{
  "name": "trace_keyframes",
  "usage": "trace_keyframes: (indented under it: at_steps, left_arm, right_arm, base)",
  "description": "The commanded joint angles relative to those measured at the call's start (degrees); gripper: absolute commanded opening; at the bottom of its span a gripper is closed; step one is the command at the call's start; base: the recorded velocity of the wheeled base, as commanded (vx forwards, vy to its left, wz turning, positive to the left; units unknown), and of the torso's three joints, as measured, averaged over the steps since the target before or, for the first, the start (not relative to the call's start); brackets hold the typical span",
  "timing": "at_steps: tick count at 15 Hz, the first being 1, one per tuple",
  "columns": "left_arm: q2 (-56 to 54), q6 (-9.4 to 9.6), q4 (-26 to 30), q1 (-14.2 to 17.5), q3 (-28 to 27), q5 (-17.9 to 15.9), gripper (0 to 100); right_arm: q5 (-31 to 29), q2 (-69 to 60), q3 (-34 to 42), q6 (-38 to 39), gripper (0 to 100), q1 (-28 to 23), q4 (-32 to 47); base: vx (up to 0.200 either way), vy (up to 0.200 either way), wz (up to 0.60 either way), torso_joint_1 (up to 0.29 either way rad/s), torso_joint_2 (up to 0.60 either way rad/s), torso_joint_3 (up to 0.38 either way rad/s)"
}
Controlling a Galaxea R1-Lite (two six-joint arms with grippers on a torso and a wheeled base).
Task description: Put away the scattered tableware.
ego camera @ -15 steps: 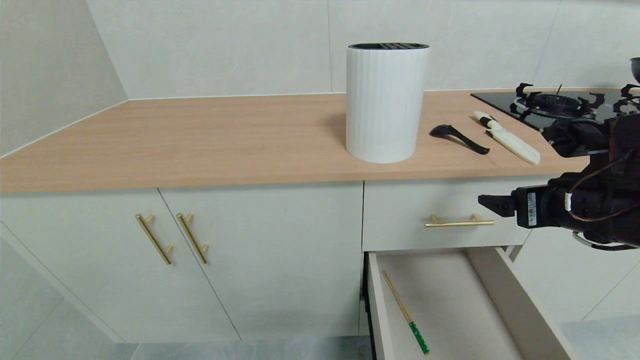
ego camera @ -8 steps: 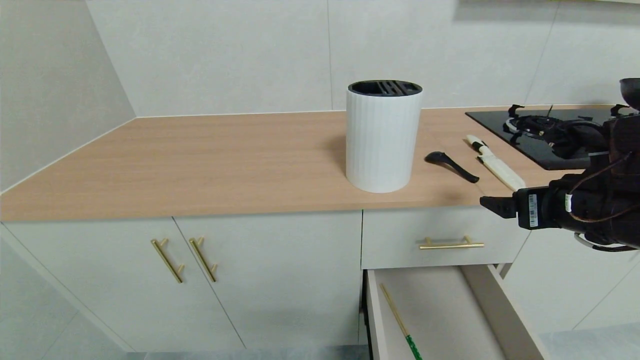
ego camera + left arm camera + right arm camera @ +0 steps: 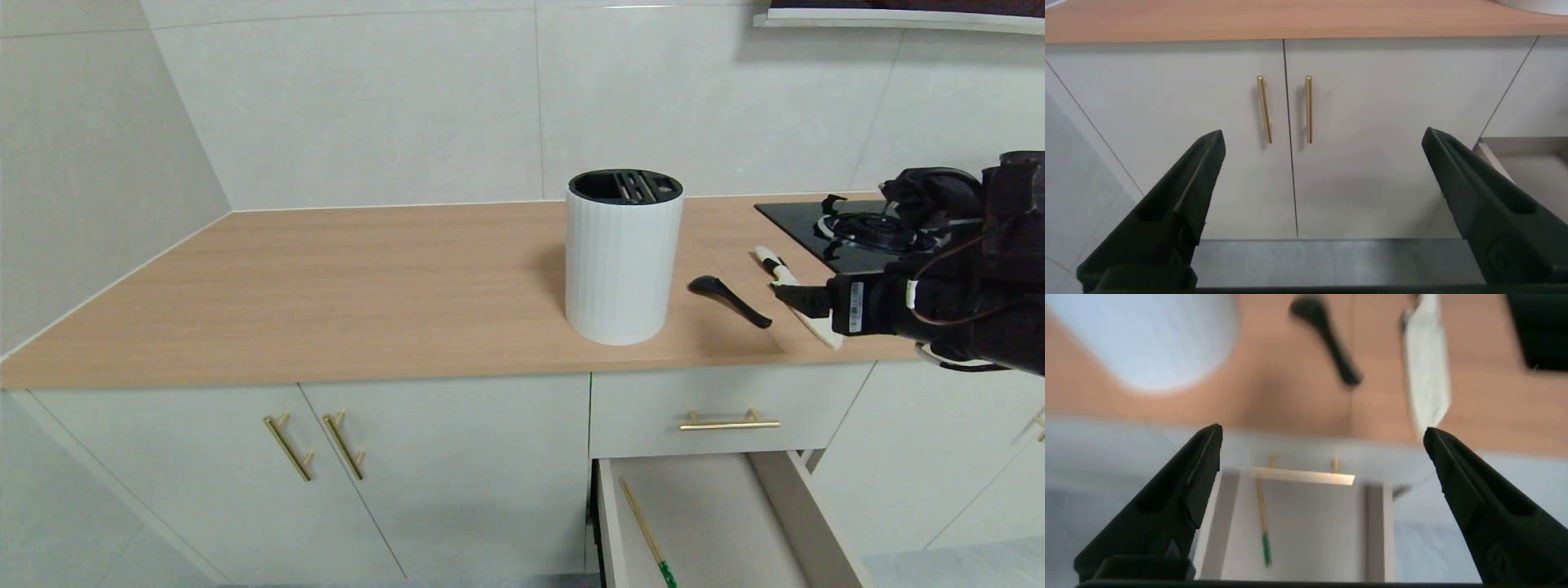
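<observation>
Where the drawer (image 3: 718, 523) stands open, a chopstick (image 3: 647, 531) lies inside.

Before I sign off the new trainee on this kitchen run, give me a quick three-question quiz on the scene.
1. True or false: the black spoon lies on the counter between the white holder and the knife.
2. What lies in the open drawer? A: chopsticks. B: a fork. C: a plate.
3. Fill in: the right gripper is ____ and holds nothing.

Key: 1 true; 2 A; 3 open.
</observation>
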Motion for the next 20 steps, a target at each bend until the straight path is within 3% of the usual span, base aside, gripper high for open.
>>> trace_keyframes:
  at_steps: [1, 4, 9, 13, 15, 20]
  left_arm:
    - [0.0, -0.03, -0.01, -0.01, 0.0, 0.04, 100]
    - [0.09, -0.03, -0.01, -0.01, 0.0, 0.04, 100]
    - [0.09, -0.03, -0.01, -0.01, 0.0, 0.04, 100]
    - [0.09, -0.03, -0.01, -0.01, 0.0, 0.04, 100]
    - [0.09, -0.03, -0.01, 0.07, 0.0, 0.04, 100]
    - [0.09, -0.03, -0.01, -0.01, 0.0, 0.04, 100]
  right_arm:
    - [1.95, 7.88, -4.72, -1.39, 100, -3.54, -5.24]
    - [12.41, 11.84, -7.8, -2.53, 100, -5.12, -8.67]
    - [29.19, 13.68, -3.14, -7.19, 100, -11.01, -13.51]
    - [27.35, 18.43, -4.63, -8.33, 100, -11.1, -15.7]
    - [21.81, 24.84, -7.01, -8.42, 100, -12.06, -20.63]
    - [21.99, 30.91, -8.41, -10.79, 100, -13.64, -22.65]
  base:
    - [0.0, 0.0, 0.0, 0.0, 0.0, 0.0]
    - [0.0, 0.0, 0.0, 0.0, 0.0, 0.0]
    - [0.0, 0.0, 0.0, 0.0, 0.0, 0.0]
    - [0.0, 0.0, 0.0, 0.0, 0.0, 0.0]
    - [0.0, 0.0, 0.0, 0.0, 0.0, 0.0]
    - [0.0, 0.0, 0.0, 0.0, 0.0, 0.0]
